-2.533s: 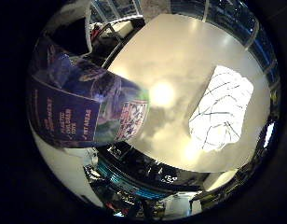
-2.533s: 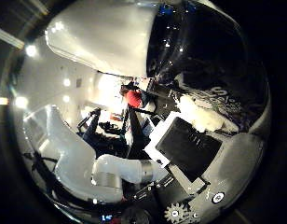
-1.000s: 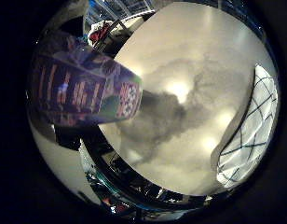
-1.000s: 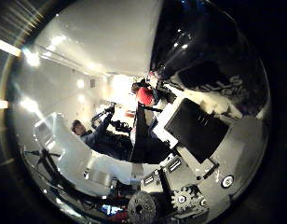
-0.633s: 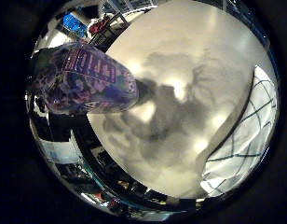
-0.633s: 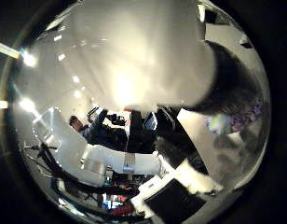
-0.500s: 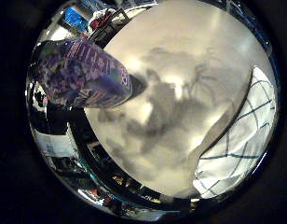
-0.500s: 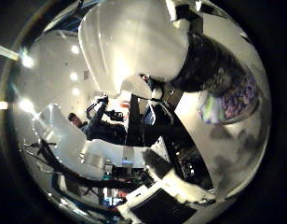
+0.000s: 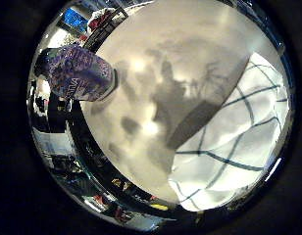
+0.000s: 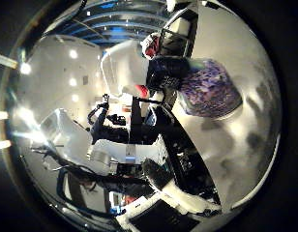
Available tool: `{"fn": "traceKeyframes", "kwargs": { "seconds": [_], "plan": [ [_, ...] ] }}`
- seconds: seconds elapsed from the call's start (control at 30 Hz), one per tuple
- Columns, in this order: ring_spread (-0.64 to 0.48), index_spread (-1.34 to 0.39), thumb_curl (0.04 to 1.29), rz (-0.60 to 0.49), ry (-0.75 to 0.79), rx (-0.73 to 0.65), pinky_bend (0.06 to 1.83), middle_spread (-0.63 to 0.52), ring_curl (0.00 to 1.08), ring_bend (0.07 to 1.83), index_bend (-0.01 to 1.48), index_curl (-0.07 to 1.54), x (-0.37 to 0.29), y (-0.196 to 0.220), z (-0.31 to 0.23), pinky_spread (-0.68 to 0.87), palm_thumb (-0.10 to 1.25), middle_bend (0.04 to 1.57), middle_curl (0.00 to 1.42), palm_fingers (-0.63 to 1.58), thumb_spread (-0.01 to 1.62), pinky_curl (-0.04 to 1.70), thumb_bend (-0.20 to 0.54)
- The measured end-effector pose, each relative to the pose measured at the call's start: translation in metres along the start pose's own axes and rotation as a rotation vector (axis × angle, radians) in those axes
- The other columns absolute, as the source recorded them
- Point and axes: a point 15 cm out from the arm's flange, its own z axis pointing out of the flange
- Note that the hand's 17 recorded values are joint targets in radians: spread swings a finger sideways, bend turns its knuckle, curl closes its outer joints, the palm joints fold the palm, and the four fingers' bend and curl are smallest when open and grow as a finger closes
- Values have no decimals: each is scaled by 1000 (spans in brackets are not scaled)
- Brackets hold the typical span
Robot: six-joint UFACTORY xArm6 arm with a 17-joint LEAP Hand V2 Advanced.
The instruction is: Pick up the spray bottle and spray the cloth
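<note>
The spray bottle [image 9: 80, 70] has a purple printed label and is held over the white table [image 9: 185, 44] by the other arm's black hand. The right thumb side palm view shows the bottle [image 10: 209, 87] in the black hand, away from the palm. The white cloth [image 9: 234, 137] with dark grid lines lies flat on the table and fills much of the little finger side view. My hand [image 10: 110, 155] has nothing in it. The fingers' shadow falls on the table between bottle and cloth.
The table's edge [image 9: 102, 147] runs past the bottle, with floor clutter and equipment below it. Room lights and a dark stand [image 10: 139, 121] show beyond the hand.
The bottle was close against the palm and is now smaller and farther off. The view has shifted over the cloth, which fills more of the picture.
</note>
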Motion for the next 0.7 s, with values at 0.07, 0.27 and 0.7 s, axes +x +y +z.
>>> {"fn": "traceKeyframes", "kwargs": {
  "seconds": [0.07,0.27,0.7],
  "plan": [
    [23,-460,296,10,8,6,475,-15,275,363,161,262,8,2,-6,378,482,184,309,12,892,379,-31],
    [16,-464,296,18,13,17,481,-24,274,366,162,263,13,2,-13,380,482,185,304,28,896,357,-32],
    [5,-466,300,20,13,12,476,-24,271,366,163,266,14,4,-12,375,479,188,305,64,899,324,-31]
  ]
}}
